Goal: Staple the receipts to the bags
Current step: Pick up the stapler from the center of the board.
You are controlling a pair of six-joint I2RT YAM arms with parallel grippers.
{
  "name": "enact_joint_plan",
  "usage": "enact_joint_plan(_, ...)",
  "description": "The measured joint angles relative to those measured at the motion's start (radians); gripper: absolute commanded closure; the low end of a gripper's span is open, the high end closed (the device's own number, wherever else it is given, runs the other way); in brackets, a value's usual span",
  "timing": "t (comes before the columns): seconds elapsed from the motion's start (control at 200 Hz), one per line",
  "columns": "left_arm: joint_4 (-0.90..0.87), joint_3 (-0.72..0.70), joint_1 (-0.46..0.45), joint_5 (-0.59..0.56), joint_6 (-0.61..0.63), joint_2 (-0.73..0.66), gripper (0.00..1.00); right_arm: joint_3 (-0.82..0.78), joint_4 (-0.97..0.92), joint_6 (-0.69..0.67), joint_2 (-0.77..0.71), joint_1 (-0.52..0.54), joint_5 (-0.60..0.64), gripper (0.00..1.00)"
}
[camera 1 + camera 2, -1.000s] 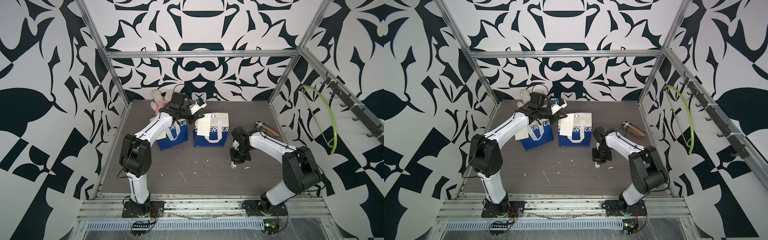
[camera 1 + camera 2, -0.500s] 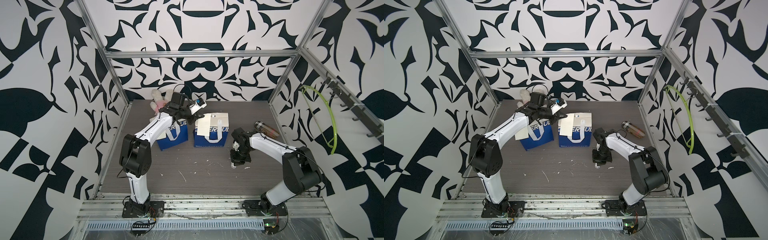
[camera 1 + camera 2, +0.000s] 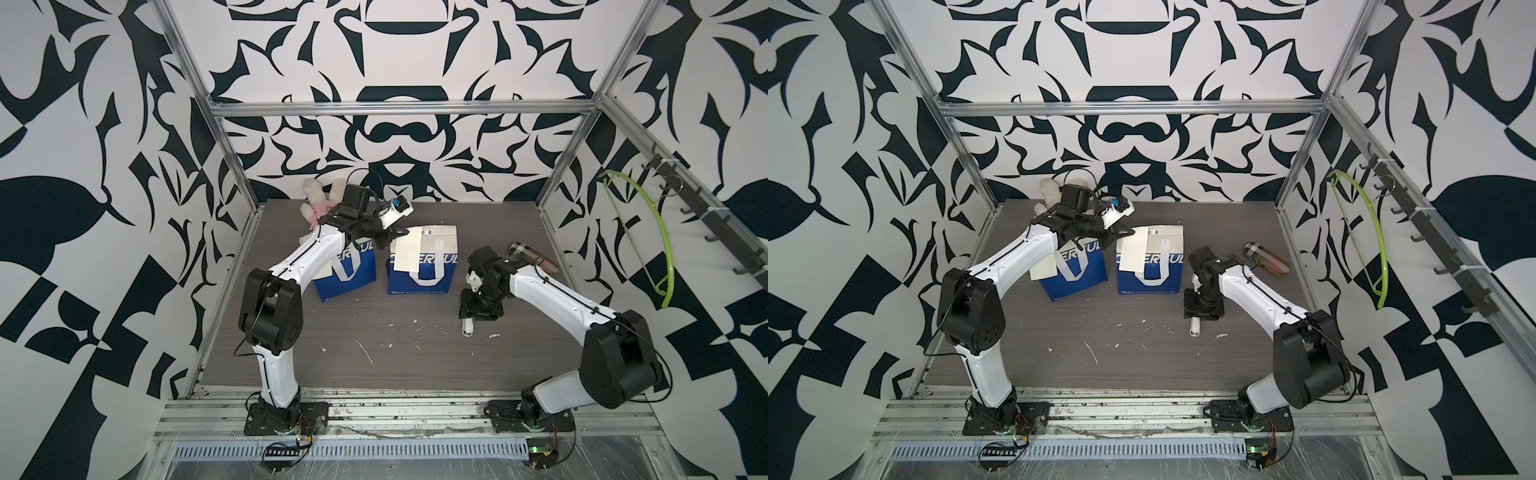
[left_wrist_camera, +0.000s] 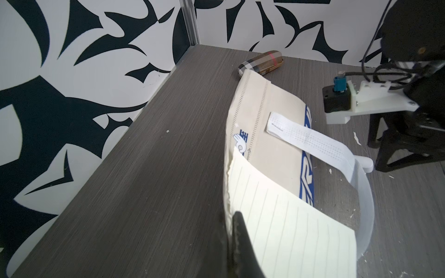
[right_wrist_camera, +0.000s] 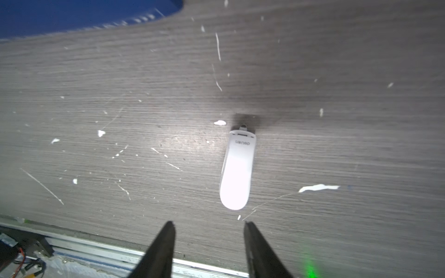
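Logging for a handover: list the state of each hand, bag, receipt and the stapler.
Left hand, shut on right receipt.
Right hand, open, over stapler.
Stapler, lying free on table.
Right receipt, on right bag, corner pinched.
Right bag, lying on table.
Left bag, lying on table.
Left receipt, overhanging left bag's edge.
Case, closed.

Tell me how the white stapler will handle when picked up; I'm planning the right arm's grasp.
Probably stiff: the stapler is a hard-looking moulded shell. Its glossy, rounded sides may slip from the right tool. Lying flat on the table, it seems unlikely to roll.
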Motion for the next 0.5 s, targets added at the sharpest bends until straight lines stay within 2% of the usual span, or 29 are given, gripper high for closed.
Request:
enact_joint_plan(0.315, 0.000, 0.000, 0.000, 0.000, 0.000, 0.000, 1.00, -0.003, 0.040, 0.010, 0.100, 0.000, 0.073, 0.49)
enact_joint_plan(0.5, 0.000, 0.000, 0.000, 0.000, 0.000, 0.000, 1.00, -0.003, 0.095, 0.005, 0.204, 0.006, 0.080, 0.57)
